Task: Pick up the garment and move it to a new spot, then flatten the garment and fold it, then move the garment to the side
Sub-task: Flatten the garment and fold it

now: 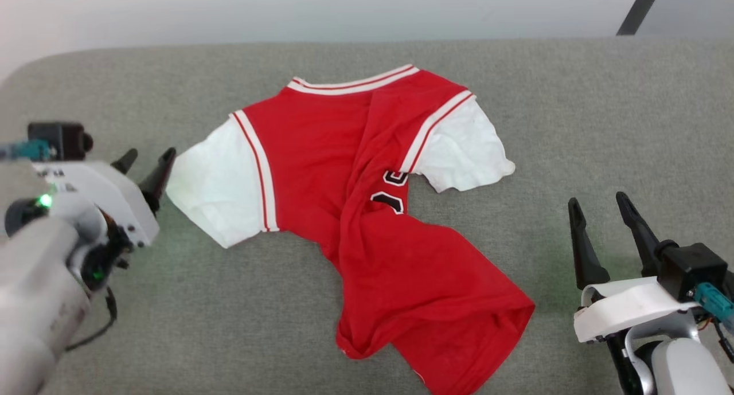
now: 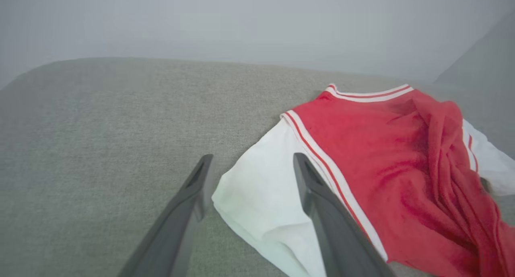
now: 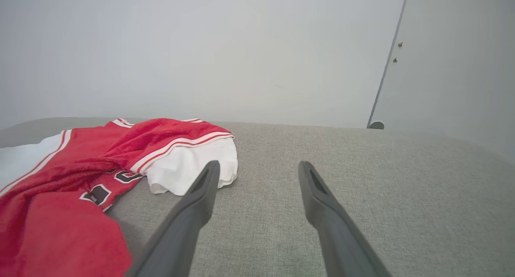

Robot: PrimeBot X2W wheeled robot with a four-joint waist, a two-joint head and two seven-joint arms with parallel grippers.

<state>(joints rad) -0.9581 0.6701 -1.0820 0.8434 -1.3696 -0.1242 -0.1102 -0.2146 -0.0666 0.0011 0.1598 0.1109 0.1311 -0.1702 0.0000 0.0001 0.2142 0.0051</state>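
left gripper (image 1: 150, 154) at the near left, fingers apart, nothing held. in the left wrist view its fingers (image 2: 322, 212) straddle the edge of the white left sleeve (image 2: 261, 196); cannot tell whether they touch the cloth. right gripper (image 1: 597, 203) at the near right, fingers apart, nothing held, over bare grey upholstered surface (image 1: 573, 97), apart from the cloth.

the red jersey (image 1: 321, 154) lies on the surface between the two grippers, not flat. hem end nearest the robot, skewed toward the right. a thick twisted ridge of red cloth runs up the middle. black white-outlined numerals (image 1: 390, 191) are partly buried in that fold and cannot be read in full. white right sleeve (image 1: 464, 154) is crumpled. striped neck trim (image 1: 355, 82) at the far end. beyond it, a pale wall (image 3: 201, 48).
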